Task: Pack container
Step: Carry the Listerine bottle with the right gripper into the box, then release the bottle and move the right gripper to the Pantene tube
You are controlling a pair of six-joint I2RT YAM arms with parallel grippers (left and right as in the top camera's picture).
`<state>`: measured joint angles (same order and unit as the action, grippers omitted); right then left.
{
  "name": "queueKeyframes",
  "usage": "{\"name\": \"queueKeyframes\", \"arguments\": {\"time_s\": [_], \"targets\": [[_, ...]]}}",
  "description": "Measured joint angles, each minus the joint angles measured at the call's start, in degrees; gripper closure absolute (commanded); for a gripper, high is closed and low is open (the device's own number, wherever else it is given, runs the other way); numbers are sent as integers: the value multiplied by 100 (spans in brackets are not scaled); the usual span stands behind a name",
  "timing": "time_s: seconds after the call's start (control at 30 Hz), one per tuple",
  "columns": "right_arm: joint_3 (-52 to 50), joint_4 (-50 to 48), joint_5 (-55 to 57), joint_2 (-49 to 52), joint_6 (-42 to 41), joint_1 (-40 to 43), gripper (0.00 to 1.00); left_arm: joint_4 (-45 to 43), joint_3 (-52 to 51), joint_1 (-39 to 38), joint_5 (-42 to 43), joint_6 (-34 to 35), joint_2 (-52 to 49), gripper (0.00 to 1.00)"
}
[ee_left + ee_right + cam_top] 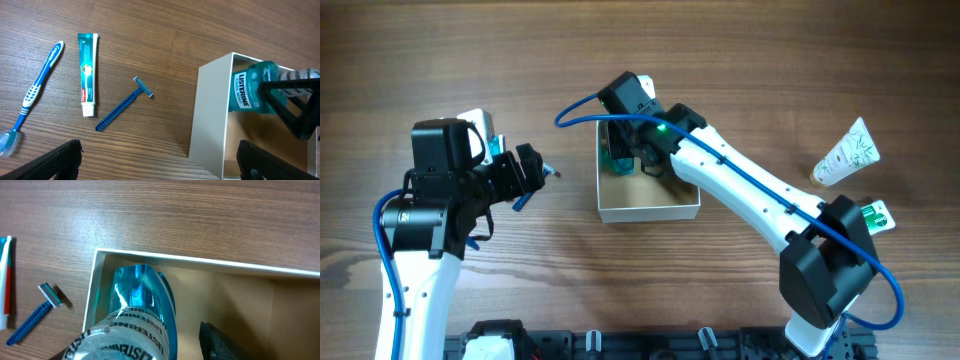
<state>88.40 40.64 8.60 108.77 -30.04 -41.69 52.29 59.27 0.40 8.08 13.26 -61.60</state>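
1. Container (pixel 650 211) sits mid-table, open top, white walls, tan inside.
2. R gripper (pixel 628 150) reaches into the container's far-left part and is letting go of a mouthwash bottle (pixel 246 93) at the cap end.
3. Bottle is blue w/ a teal label, tilted, close by the left wall. Can't tell if it touches the floor of the container.
4. L gripper (pixel 534 172) hovers left of the container, jaws wide, nothing between them.
5. On the table left of the container: blue razor (pixel 125 102) nearest, then toothpaste tube (pixel 87 74), then toothbrush (pixel 40 82) furthest left. All three lie apart.
6. Far right, well apart from the container: white tube (pixel 847 153) and a small green-and-white packet (pixel 878 215) next to the R arm's base.
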Motion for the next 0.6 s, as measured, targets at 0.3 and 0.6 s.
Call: {"name": "queueKeyframes", "arguments": {"time_s": [0.3,0.6], "targets": [[0,2,-26,-289,494,-2,39,0,0,0,0,-2,0,0],[0,267,-184,-1696,1088,26,29,0,0,0,0,0,0,0]]}}
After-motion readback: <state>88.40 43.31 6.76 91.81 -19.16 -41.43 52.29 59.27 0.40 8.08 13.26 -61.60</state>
